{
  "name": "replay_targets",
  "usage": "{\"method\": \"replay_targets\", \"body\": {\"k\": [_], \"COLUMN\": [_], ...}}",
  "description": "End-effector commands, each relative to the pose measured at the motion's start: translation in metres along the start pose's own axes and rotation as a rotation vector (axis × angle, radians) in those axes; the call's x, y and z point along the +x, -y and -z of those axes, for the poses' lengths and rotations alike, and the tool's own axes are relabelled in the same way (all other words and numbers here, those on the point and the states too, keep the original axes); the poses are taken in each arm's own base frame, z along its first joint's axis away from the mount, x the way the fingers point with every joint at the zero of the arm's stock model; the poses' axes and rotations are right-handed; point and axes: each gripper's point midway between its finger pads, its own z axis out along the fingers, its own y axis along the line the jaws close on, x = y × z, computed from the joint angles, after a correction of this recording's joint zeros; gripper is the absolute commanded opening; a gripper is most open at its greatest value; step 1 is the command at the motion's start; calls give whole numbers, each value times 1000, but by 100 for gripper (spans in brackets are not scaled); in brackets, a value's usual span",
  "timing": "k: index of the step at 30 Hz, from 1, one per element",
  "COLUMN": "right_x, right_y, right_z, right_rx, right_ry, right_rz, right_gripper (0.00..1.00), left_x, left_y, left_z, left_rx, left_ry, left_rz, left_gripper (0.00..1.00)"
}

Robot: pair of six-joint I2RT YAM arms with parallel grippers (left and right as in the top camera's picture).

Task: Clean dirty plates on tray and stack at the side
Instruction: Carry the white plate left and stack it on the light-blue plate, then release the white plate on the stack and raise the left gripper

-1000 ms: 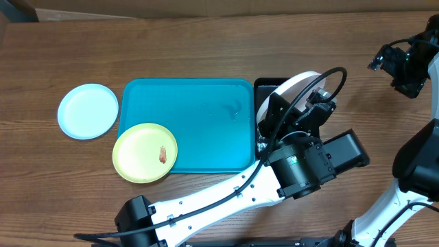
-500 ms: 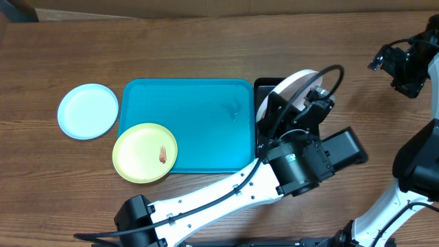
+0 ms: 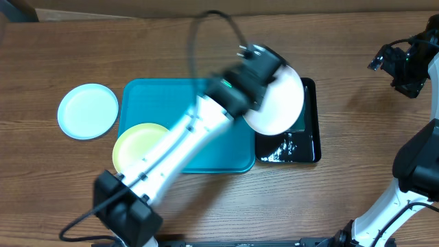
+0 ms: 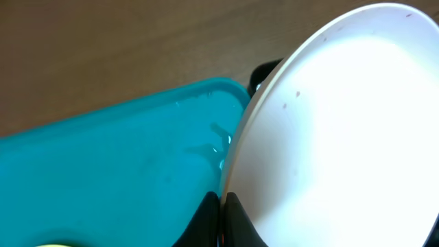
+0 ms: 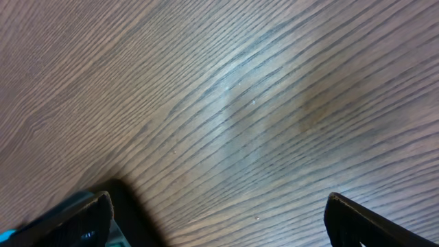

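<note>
Over the seam between the two trays: round white plastic plate [image 3: 278, 103], tilted, overlapping the right rim of the large turquoise-blue rectangular plastic tray [image 3: 147, 103] and the upper left corner of the smaller glossy black tray [image 3: 310, 147]. Cannot tell from above whether it touches either tray. Left gripper [image 4: 221, 216] clamped on the plate's rim, dark fingers pressed together at the lower edge in the left wrist view. A few tiny dark specks on the white face near the rim. Left arm [image 3: 178, 144] blurred, stretched diagonally from the lower left corner of the overhead view across the turquoise tray. Wet sheen on the turquoise tray's floor near its right end, and on the black tray. Round pale yellow-green plastic plate [image 3: 134, 147] at the turquoise tray's lower left corner, hanging over the rim, partly hidden beneath the arm. Round light blue plastic plate [image 3: 87, 111] flat on the brown wooden table [image 3: 206, 41], just beside the tray's left end, apart from the yellow-green one. Right gripper [image 5: 218, 202] at the table's far right, well apart from both trays, fingers spread wide over bare wood, holding nothing.
</note>
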Motion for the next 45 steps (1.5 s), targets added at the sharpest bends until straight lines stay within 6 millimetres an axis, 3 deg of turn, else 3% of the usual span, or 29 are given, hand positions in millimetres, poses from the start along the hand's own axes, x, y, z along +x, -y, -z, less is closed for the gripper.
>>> {"method": "replay_targets", "body": {"k": [1,5,6,8,9,12,15,19,25,29,34,45], "right_x": [-7,-7,-7,-7,-7,-7,-7,-7,-7,-7,-7,-7], "right_y": [-7,-7,-7,-7,-7,-7,-7,-7,-7,-7,-7,-7], "right_z": [10,10,10,10,10,10,10,10,10,10,10,10], "right_rx": [-16,-16,-16,-16,-16,-16,-16,-16,-16,-16,-16,-16], "right_ry": [35,35,35,35,35,35,35,35,35,35,35,35], "right_rz": [8,8,8,8,8,8,8,8,8,8,8,8], "right_gripper": [100,100,100,100,100,100,100,100,100,100,100,100], "left_x": [-9,-11,-6,4,14,40,83,129,206,244,256,256], "left_y": [-12,-91,-130,-175,-206,-266,-334,-386,-433,-443,-446,-456], "left_z": [14,7,4,1,2,5,15,25,26,12,-2,-16], "left_rx": [373,392,359,303,266,189,73,-30,-239,-281,-288,-306], "left_ry": [-100,-133,-143,-154,-161,-179,-203,-214,-281,-292,-270,-200], "left_rz": [203,407,501,602,673,817,985,1127,1308,1392,1403,1394], "left_gripper": [4,4,4,4,4,4,4,4,4,4,4,4]}}
